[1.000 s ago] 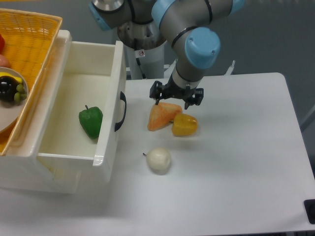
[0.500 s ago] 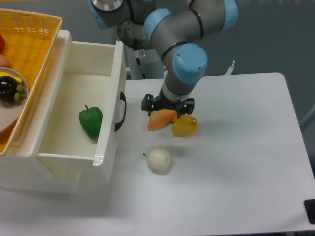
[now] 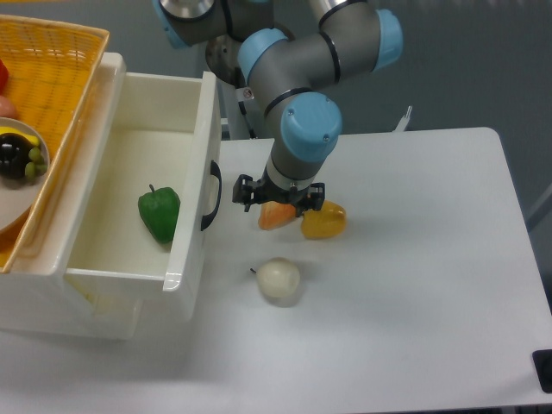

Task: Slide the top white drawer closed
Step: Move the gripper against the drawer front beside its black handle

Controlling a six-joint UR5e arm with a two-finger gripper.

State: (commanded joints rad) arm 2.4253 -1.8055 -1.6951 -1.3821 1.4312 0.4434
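Hovering spread-fingered, the hand (image 3: 278, 197) sits just right of the top white drawer (image 3: 194, 207).

Top white drawer (image 3: 194, 185): glossy white plastic, deep-walled, with one curved black handle (image 3: 212, 196) on its front panel. Pulled fully out from the cabinet at frame left, open side up. Contains one green pepper (image 3: 159, 213) resting near the front panel.
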